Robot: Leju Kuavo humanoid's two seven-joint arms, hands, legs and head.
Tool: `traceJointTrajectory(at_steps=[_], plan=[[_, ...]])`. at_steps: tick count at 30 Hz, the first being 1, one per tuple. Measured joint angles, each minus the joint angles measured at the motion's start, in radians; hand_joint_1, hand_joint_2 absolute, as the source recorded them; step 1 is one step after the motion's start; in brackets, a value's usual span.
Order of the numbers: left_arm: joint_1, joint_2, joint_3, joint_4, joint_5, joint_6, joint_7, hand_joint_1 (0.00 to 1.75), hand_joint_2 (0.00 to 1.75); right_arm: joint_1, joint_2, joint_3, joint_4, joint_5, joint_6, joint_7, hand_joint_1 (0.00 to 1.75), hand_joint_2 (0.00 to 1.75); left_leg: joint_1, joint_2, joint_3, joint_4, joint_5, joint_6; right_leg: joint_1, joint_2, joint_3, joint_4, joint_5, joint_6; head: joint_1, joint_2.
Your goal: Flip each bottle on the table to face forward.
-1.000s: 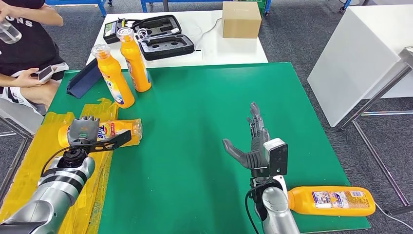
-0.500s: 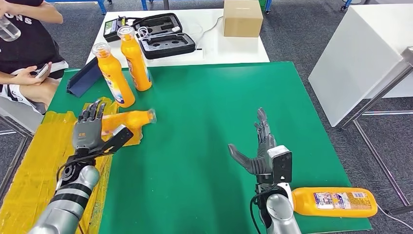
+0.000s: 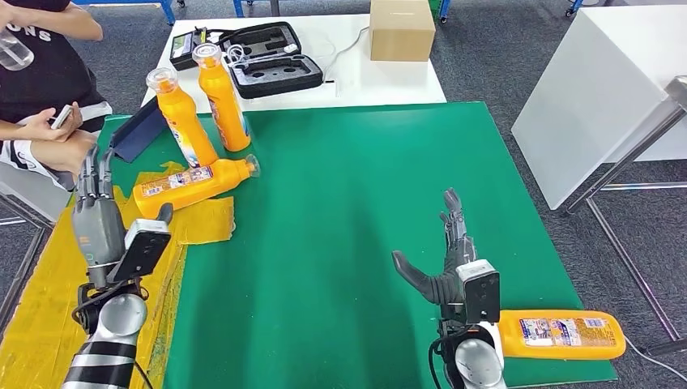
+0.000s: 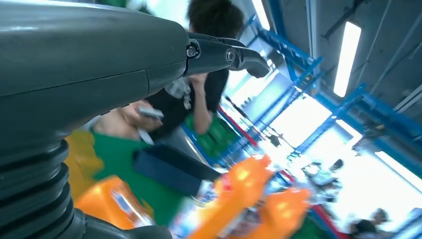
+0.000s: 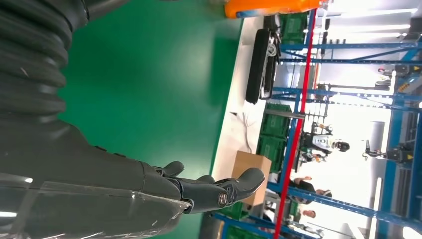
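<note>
Bottle point(image 3: 193, 181) lies label-up, orange, beside two upright bottles point(image 3: 202, 109).

looks like a robot test area inside a warehouse or industrial hall

blue steel racking point(image 5: 348, 199) with green crates point(image 5: 272, 144) stacked in it, long strip lights point(image 4: 347, 52) under a high ceiling, grey carpet floor point(image 3: 494, 57). the work surface is a table with a green mat point(image 3: 356, 203) and yellow tape patches point(image 3: 49, 267), a white table point(image 3: 389, 77) behind it with an open black foam-lined tool case point(image 3: 271, 61) and a cardboard box point(image 3: 401, 31). a person point(image 3: 40, 73) sits right by the setup with a phone, more people further back by the racks.
</note>
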Motion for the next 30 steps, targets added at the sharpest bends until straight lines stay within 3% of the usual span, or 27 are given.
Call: traceJointTrajectory(at_steps=[4,8,17,19,21,22,24,27,30], plan=[[0.049,0.004,0.001,-0.087,0.153,-0.138,-0.037,0.0,1.75,0.024,-0.031,0.002,-0.035,0.106,-0.005,0.016,0.0,1.75,0.0,0.0,0.0,0.0,0.0,0.0,0.0,0.0,0.0,0.0,0.0,0.0,0.0,0.0],[0.113,0.004,0.005,-0.173,0.242,-0.255,-0.067,0.0,1.75,0.069,-0.106,0.008,-0.081,0.27,0.01,0.054,0.0,1.75,-0.001,-0.001,-0.001,0.0,0.0,0.0,-0.002,0.0,0.0,0.0,0.0,0.0,0.0,0.0],[0.162,0.004,0.015,-0.248,0.283,-0.321,-0.08,0.0,1.75,0.115,-0.202,0.017,-0.129,0.367,0.02,0.105,0.0,1.75,-0.001,-0.001,0.0,0.0,0.0,0.0,-0.002,-0.001,-0.003,-0.001,0.0,0.0,0.0,0.0],[0.175,0.003,0.016,-0.252,0.317,-0.382,-0.093,0.0,1.75,0.195,-0.287,0.006,-0.175,0.424,0.023,0.187,0.0,1.75,-0.002,-0.006,0.002,0.001,-0.002,0.002,-0.003,-0.004,-0.007,-0.001,-0.003,0.002,-0.001,0.0],[0.187,0.0,0.017,-0.251,0.355,-0.444,-0.109,0.0,1.75,0.352,-0.425,-0.066,-0.265,0.394,0.061,0.245,0.0,1.75,-0.005,-0.015,0.001,0.001,-0.005,0.005,-0.006,-0.012,-0.004,-0.002,-0.008,0.006,0.0,0.0],[0.19,-0.002,0.018,-0.246,0.37,-0.465,-0.115,0.0,1.75,0.431,-0.484,-0.135,-0.311,0.354,0.119,0.241,0.0,1.75,-0.006,-0.017,0.0,0.001,-0.005,0.006,-0.007,-0.015,0.0,-0.002,-0.009,0.008,0.001,0.0],[0.189,-0.004,0.02,-0.233,0.393,-0.487,-0.126,0.0,1.75,0.52,-0.54,-0.332,-0.384,0.301,0.345,0.168,0.0,1.75,-0.007,-0.012,-0.002,0.002,-0.006,0.007,-0.008,-0.01,0.004,-0.002,-0.007,0.009,0.002,0.0],[0.176,-0.008,0.018,-0.21,0.411,-0.503,-0.137,0.0,1.75,0.508,-0.537,-0.65,-0.466,0.332,0.752,0.038,0.0,1.75,-0.01,-0.001,0.002,0.002,-0.008,0.009,-0.01,0.0,0.002,-0.002,-0.006,0.01,0.001,0.0],[0.166,-0.013,0.012,-0.195,0.422,-0.509,-0.141,0.0,1.75,0.454,-0.527,-0.884,-0.51,0.405,0.955,-0.039,0.0,1.75,-0.01,0.001,0.004,0.002,-0.009,0.009,-0.01,0.001,0.003,-0.002,-0.006,0.01,0.002,0.0]])
